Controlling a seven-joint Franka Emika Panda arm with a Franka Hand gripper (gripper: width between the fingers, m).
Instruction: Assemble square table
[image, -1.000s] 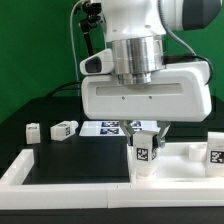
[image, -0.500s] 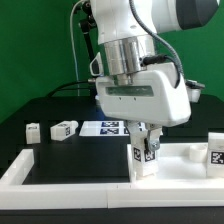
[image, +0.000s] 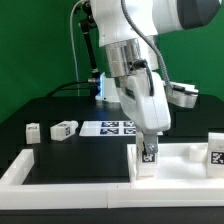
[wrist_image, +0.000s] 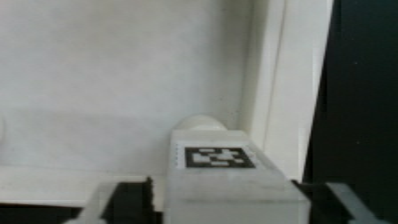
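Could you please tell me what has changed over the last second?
The pincer turned about its upright axis around the standing leg, from broad side facing the exterior camera to nearly edge-on. It let go of the leg. The table top, two loose legs and marker board stayed put.

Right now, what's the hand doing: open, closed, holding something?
Hand: its fingers straddle the upright white table leg; they are opening and stand clear of it.
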